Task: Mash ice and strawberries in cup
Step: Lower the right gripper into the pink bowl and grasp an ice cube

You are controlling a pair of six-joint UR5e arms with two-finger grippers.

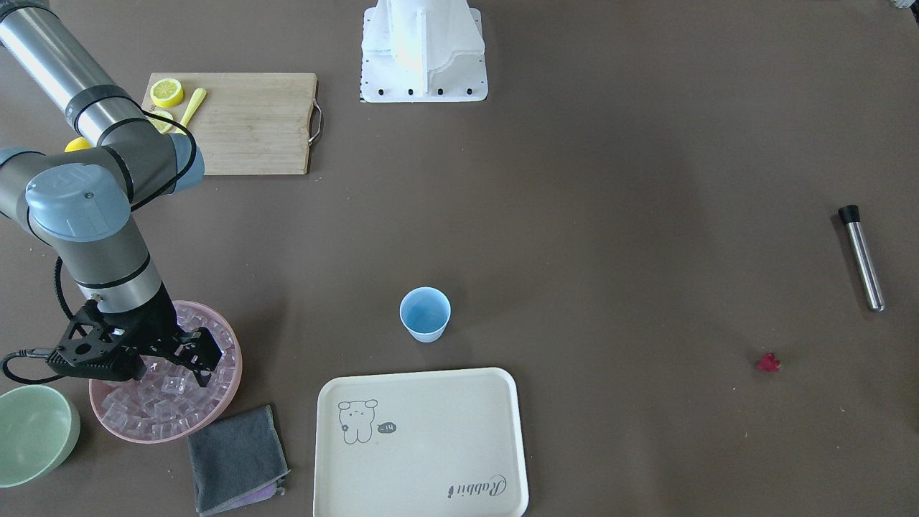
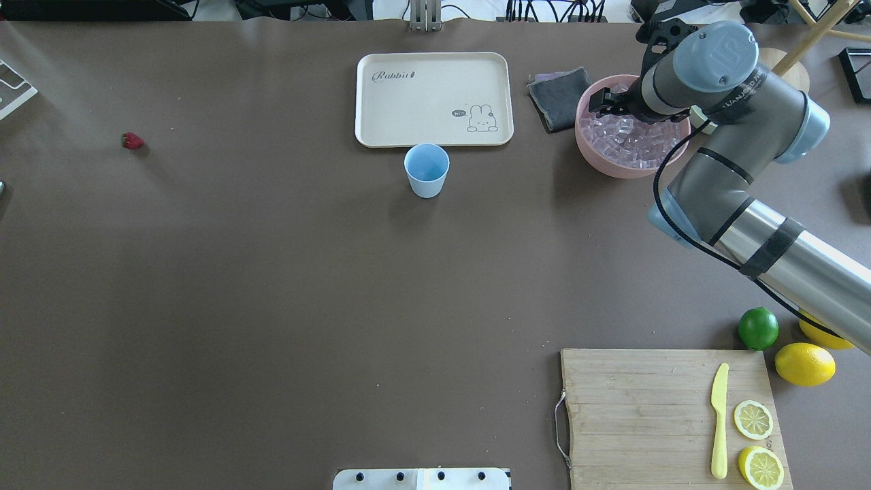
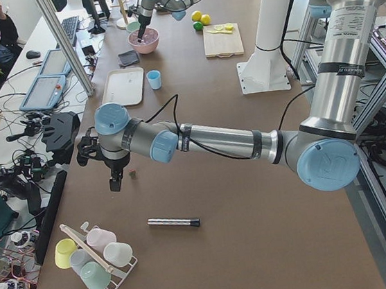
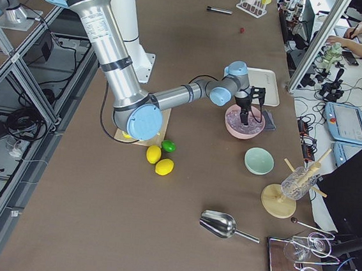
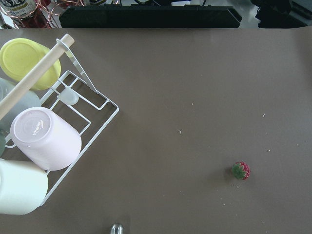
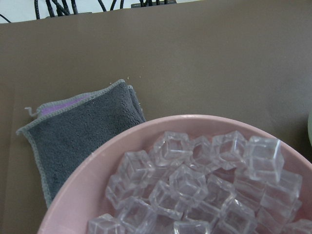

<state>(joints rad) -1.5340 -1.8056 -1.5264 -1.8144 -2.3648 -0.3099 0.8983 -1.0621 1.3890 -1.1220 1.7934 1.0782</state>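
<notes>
Your right gripper (image 1: 192, 359) hangs over the ice (image 1: 161, 409) in the pink bowl (image 1: 166, 439) (its fingers (image 1: 206, 353) stand wide open); pinch one top cube squarely; the cup (image 1: 425, 314) stands empty, central on the tabletop (image 1: 574, 251).

A broad brown-covered table (image 2: 272, 306) stands evenly lit, a cluttered white side desk (image 3: 28, 43) running alongside it.
</notes>
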